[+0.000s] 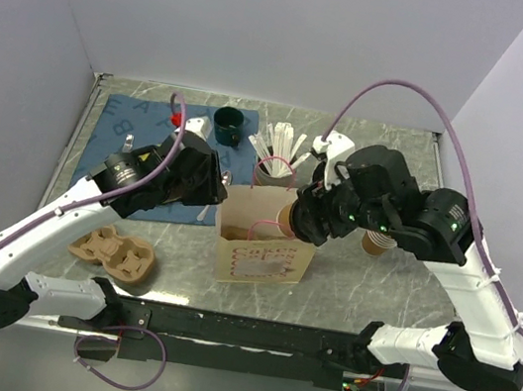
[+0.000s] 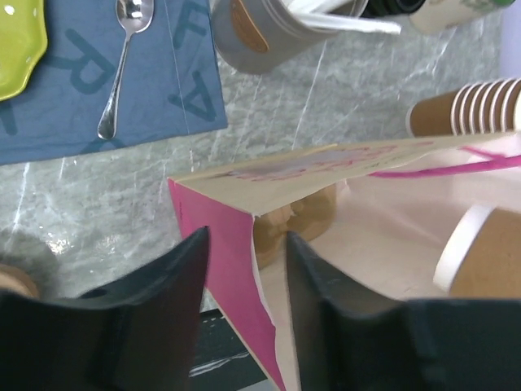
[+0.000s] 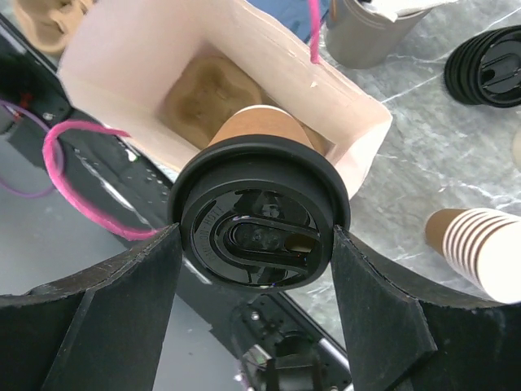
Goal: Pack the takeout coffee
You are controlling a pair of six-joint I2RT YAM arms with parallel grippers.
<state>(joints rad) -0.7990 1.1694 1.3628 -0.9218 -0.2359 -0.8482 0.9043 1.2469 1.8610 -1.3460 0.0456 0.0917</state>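
Gripping takeout coffee (image 3: 259, 220) — right fingers (image 3: 159, 269) | left fingers (image 2: 183, 281) astride bag (image 2: 383, 220), grip unclear; marble table (image 1: 377, 285), pale walls (image 1: 271, 17)

— What carries everything?
— A grey marble-patterned table (image 1: 377, 285).
— And what lies on it?
— A paper bag (image 1: 261, 256) stands open near the middle. In the top view, a blue placemat (image 1: 124, 117) printed with letters lies flat at ten o'clock from the bag, at the far left corner.
— Closer in?
— A brown pulp cup carrier (image 1: 116, 254) lies at eight o'clock, near the front edge.
— Behind the bag?
— A grey tin (image 1: 274, 170) of white stirrers, at twelve o'clock. A stack of lidless tan paper cups (image 3: 480, 244) stands upright at three o'clock.
— Anything more?
— In the right wrist view, a stack of black lids (image 3: 488, 69) sits at twelve o'clock from those cups, near the tin.
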